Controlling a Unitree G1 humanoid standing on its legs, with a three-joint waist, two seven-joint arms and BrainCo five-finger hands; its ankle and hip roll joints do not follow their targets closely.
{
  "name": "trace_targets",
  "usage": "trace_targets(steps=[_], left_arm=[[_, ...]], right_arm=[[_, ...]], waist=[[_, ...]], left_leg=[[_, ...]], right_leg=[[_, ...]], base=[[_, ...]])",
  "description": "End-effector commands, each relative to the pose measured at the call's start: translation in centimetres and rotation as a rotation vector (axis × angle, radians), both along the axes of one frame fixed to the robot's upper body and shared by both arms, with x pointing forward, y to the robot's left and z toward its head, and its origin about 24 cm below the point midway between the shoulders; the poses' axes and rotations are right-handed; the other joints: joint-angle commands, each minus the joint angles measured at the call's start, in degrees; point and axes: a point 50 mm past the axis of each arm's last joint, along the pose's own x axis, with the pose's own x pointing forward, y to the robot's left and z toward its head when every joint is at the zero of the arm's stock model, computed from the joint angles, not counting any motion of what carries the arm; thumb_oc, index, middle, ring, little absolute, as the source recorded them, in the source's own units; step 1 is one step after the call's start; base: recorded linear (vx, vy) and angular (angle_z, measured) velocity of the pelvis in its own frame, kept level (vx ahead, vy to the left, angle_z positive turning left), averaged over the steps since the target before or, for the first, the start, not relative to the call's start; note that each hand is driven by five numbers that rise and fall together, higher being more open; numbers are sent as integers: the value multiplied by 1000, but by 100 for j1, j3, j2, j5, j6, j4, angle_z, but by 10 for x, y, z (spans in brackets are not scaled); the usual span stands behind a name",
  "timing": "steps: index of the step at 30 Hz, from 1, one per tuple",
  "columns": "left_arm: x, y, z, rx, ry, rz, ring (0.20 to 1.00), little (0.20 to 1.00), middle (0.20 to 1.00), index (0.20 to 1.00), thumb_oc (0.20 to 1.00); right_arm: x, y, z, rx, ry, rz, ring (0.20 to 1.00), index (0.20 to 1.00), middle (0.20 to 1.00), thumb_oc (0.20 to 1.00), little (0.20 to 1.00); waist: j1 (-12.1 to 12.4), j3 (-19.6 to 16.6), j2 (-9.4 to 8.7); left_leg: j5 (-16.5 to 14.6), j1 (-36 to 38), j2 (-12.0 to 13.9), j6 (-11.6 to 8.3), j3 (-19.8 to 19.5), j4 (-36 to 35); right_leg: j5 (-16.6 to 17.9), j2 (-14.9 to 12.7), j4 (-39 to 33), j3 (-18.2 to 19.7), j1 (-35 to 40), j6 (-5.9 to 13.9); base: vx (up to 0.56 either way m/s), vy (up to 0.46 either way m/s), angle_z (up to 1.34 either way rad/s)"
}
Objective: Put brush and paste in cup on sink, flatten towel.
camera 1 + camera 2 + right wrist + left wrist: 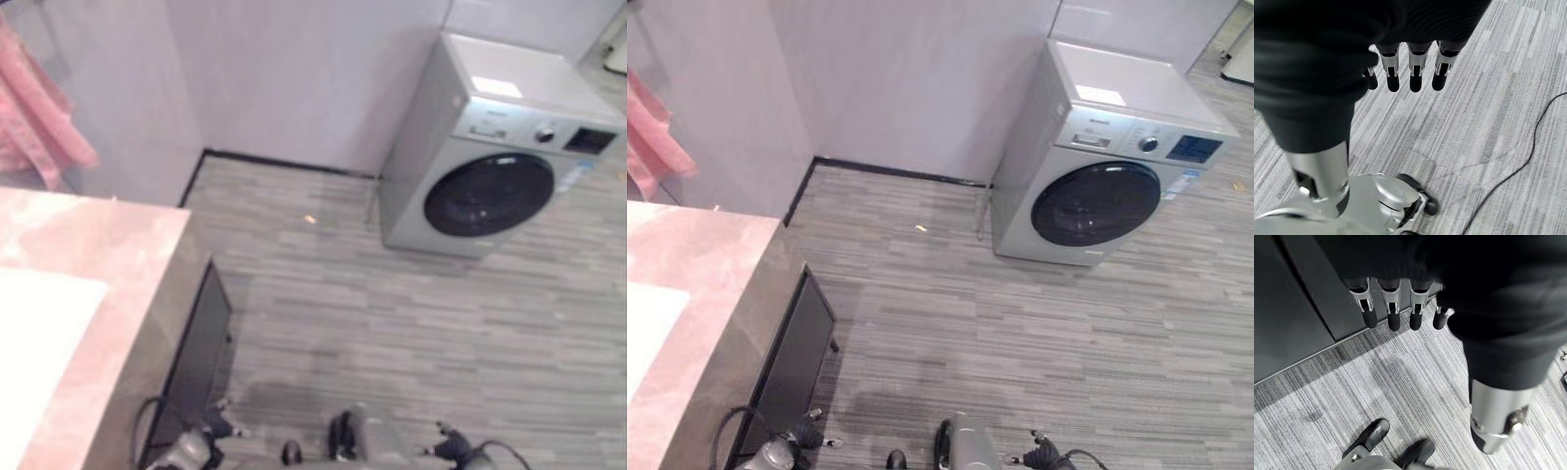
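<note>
A pink towel (39, 117) hangs crumpled on the wall at the far left, above the counter. The pink marble counter (108, 255) runs along the left, with the white sink basin (39, 343) set into it. My left hand (1393, 313) hangs down beside the dark cabinet front, fingers straight and holding nothing. My right hand (1413, 73) hangs over the striped grey floor, fingers straight as well, nothing in it. Both hands are low and well away from the counter top.
A silver washing machine (500, 157) with a dark round door stands against the back wall at the right. The dark cabinet front (196, 352) drops below the counter. Grey plank floor (392, 333) stretches between cabinet and machine.
</note>
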Motion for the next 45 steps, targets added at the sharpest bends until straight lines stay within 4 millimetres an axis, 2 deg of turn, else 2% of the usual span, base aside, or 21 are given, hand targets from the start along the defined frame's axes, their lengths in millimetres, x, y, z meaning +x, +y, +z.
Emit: trace_targets(steps=[1,2,3,7,10,15,17,18,19,22,24,25,26,29,32,35,36,38,39,41,45], left_arm=[[9,-3,2,-16,-27,11,1000,1000,1000,1000,1000],[9,-5,1,-23,-22,13,1000,1000,1000,1000,1000],[8,-6,1,-28,-21,16,1000,1000,1000,1000,1000],[5,-9,-1,-37,-11,12,1000,1000,1000,1000,1000],[4,-5,0,-33,-11,25,1000,1000,1000,1000,1000],[4,1,1,-18,-9,38,1000,1000,1000,1000,1000],[7,0,2,-18,-20,31,1000,1000,1000,1000,1000],[7,0,2,-18,-20,31,1000,1000,1000,1000,1000],[15,-4,4,-24,-43,5,1000,1000,1000,1000,1000],[22,-3,8,-23,-72,11,1000,1000,1000,1000,1000],[27,-5,10,-31,-91,14,1000,1000,1000,1000,1000],[32,-5,12,-25,-115,10,1000,1000,1000,1000,1000],[32,-5,12,-25,-115,10,1000,1000,1000,1000,1000],[31,-1,12,-11,-111,7,1000,1000,1000,1000,1000],[24,-1,9,-7,-81,7,1000,1000,1000,1000,1000],[10,-5,2,-11,-31,-7,1000,1000,1000,1000,1000],[5,-5,0,-13,-10,-7,1000,1000,1000,1000,1000],[2,-5,-1,-14,-3,-3,1000,1000,1000,1000,1000],[3,-6,-1,-16,-4,-12,1000,1000,1000,1000,1000],[5,-7,0,-17,-11,-17,1000,1000,1000,1000,1000],[15,-11,3,-20,-46,-47,1000,1000,1000,1000,1000]], right_arm=[[-3,-17,3,-39,1,-61,1000,1000,1000,1000,1000],[-9,-16,1,-39,27,-64,1000,1000,1000,1000,1000],[-12,-16,0,-39,36,-65,1000,1000,1000,1000,1000],[-28,-18,-3,-43,83,-71,1000,1000,1000,1000,1000],[-29,-27,0,-55,68,-86,1000,1000,1000,1000,1000],[-21,-34,5,-68,34,-74,1000,1000,1000,1000,1000],[-20,-41,8,-80,21,-94,1000,1000,1000,1000,1000],[-20,-41,8,-80,21,-94,1000,1000,1000,1000,1000],[-22,-43,9,-91,28,-90,1000,1000,1000,1000,1000],[-23,-45,9,-102,33,-82,1000,1000,1000,1000,1000],[-25,-46,9,-112,47,-76,1000,1000,1000,1000,1000],[-26,-49,10,-132,48,-71,1000,1000,1000,1000,1000],[-26,-49,10,-132,48,-71,1000,1000,1000,1000,1000],[-24,-54,13,-151,30,-75,1000,1000,1000,1000,1000],[-22,-58,14,-162,42,-82,1000,1000,1000,1000,1000],[-25,-59,13,-162,50,-116,1000,1000,1000,1000,1000],[-24,-56,12,-148,42,-134,1000,1000,1000,1000,1000],[-25,-54,11,-141,46,-136,1000,1000,1000,1000,1000],[-27,-47,8,-123,56,-108,1000,1000,1000,1000,1000],[-26,-44,7,-118,57,-95,1000,1000,1000,1000,1000],[-17,-34,6,-99,40,-49,1000,1000,1000,1000,1000]], waist=[[40,-167,131],[14,-209,125],[-23,-219,124],[-150,-358,159],[-203,-472,205],[-218,-521,197],[-218,-421,157],[-224,-425,164],[-178,-274,124],[-133,-143,24],[-123,-71,-84],[-116,-36,-157],[-115,-32,-173],[-196,-37,-77],[-173,-126,-17],[-131,-275,26],[-159,-382,-3],[-142,-421,-23],[-87,-514,-78],[-56,-530,-92],[11,-624,-83]], left_leg=[[-549,-344,225,-81,-64,561],[-596,-155,241,-171,-123,570],[-634,-98,261,-201,-174,659],[-717,164,432,-391,-272,945],[-453,247,616,-612,-385,1213],[-180,203,749,-792,-404,1591],[453,-410,906,-970,-342,2884],[440,-434,914,-973,-352,2917],[822,-960,1016,-1000,-388,3850],[743,-1431,1079,-887,-351,4275],[372,-1813,1076,-759,-166,3882],[67,-2129,1009,-714,34,2805],[87,-2095,989,-708,46,2754],[783,-1893,1137,-953,525,232],[987,-1715,1140,-910,566,30],[819,-1754,956,-810,339,519],[605,-1768,840,-705,353,758],[524,-1749,809,-668,395,820],[363,-1741,697,-589,436,954],[285,-1767,656,-553,429,1031],[41,-1695,441,-372,430,1075]], right_leg=[[834,285,-1829,747,806,455],[1196,356,-2400,913,758,544],[1226,379,-2360,1015,748,535],[1037,551,-2154,1020,1020,339],[742,700,-1892,892,1139,142],[499,858,-1815,870,1266,-9],[294,988,-1822,891,1512,-232],[294,994,-1822,882,1504,-234],[231,1060,-1863,887,1701,-400],[175,1032,-1888,809,1830,-458],[169,890,-1977,705,1940,-420],[189,719,-2110,569,2007,-313],[188,700,-2114,573,2018,-306],[-7,627,-2076,321,2202,-213],[-146,630,-1914,296,2265,-160],[-309,461,-1627,400,2467,-103],[-297,324,-1583,430,2586,-29],[-268,268,-1597,442,2625,15],[-84,131,-1634,458,2688,147],[-35,85,-1642,466,2696,183],[405,-118,-1628,511,2699,376]], base=[[491,-127,-9],[481,-143,22],[568,-174,47],[431,-184,84],[360,-196,23],[330,-197,-1],[223,-190,-19],[156,-184,-4],[96,-121,15],[121,-136,9],[116,-69,13],[98,-8,47],[111,33,61],[251,112,40],[293,141,12],[417,278,-39],[477,352,-36],[318,248,-16],[205,168,-12],[245,237,5],[228,257,10]])
